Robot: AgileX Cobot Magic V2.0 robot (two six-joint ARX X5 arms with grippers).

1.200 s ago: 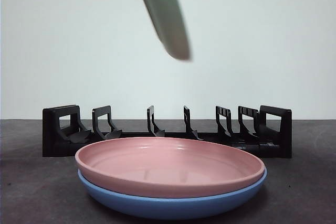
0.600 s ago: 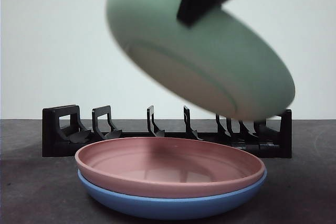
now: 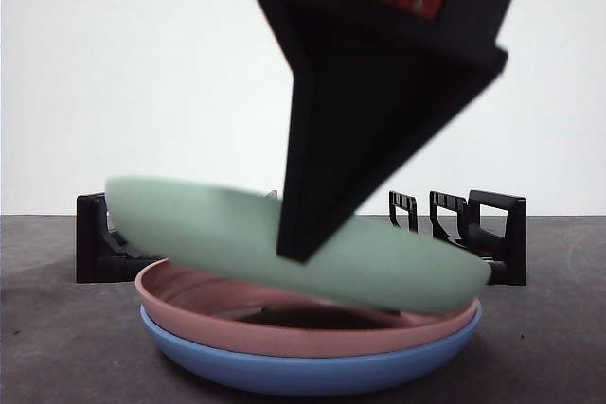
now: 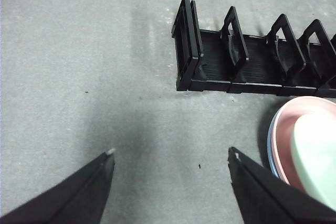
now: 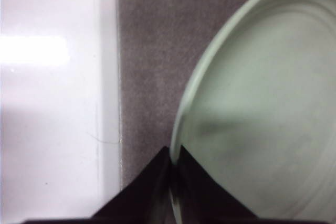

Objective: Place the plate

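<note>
Compared with half a second earlier, the green plate point(image 3: 284, 248) is seen much lower and far less tilted: it was held high and steeply canted above the stack, and is now nearly level, just above the pink plate point(image 3: 189, 305). Whether the two rims touch cannot be told; the green plate's right edge is lowest and lies closest to the pink rim. The right gripper point(image 3: 303, 248) has come down with it and now fills the upper middle of the front view.

In the right wrist view the right gripper point(image 5: 170, 182) is seen clamped onto the green plate's point(image 5: 262, 103) rim, its jaws closed to the thickness of that rim.

The pink plate is nested inside the blue plate point(image 3: 303, 371), and both rest on the dark table point(image 3: 57, 347). Nothing else is seen inside them.

The black dish rack point(image 3: 478, 234) stands behind the stack, partly hidden by the green plate; the slots that are visible hold nothing.

The left gripper point(image 4: 170, 177) is held over bare table beside the rack's point(image 4: 252, 56) end, jaws spread wide, nothing between them.
</note>
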